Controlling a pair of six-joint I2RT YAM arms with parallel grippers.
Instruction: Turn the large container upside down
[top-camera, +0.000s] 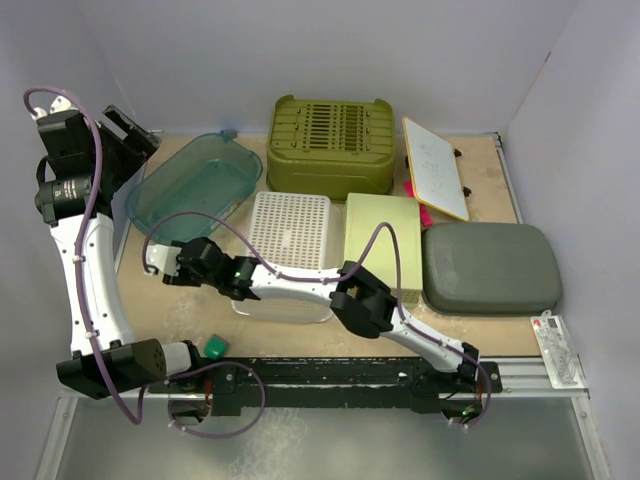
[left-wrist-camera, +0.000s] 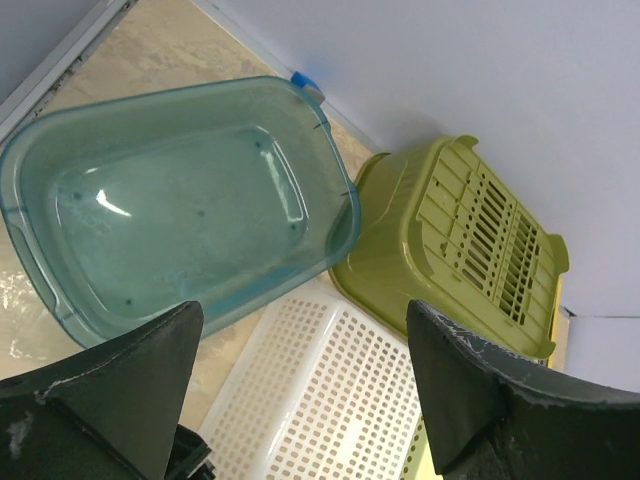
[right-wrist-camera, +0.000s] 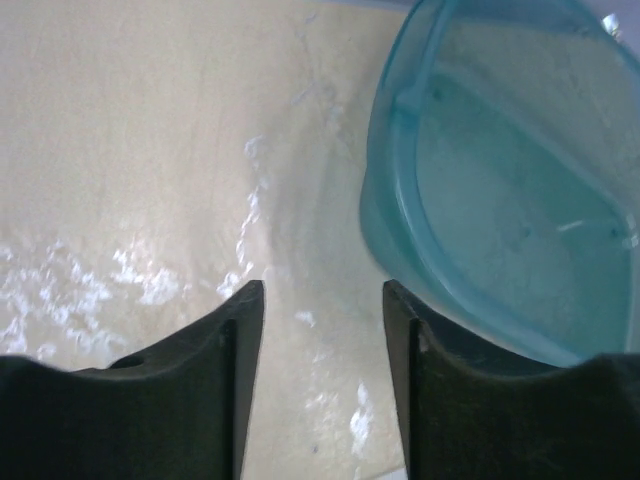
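Teal translucent tub (top-camera: 197, 186) is found open side up at the far-left corner of the bench (top-camera: 190, 310). The right end effector (right-wrist-camera: 325, 300), partly open and empty, is positioned beside its near rim. The left end effector (left-wrist-camera: 303, 310) is held wide open and empty. No grasp is made yet, so closing on the rim is judged the next move.

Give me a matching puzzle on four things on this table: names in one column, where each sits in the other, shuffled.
Things
1. teal see-through tub
2. olive slatted crate
3. white perforated tray
4. grey rounded lid

Places
A. right end of the table
B. middle, partly under the right arm
C. back left corner
D. middle, against the back wall

Pairs: 1-C, 2-D, 3-B, 4-A
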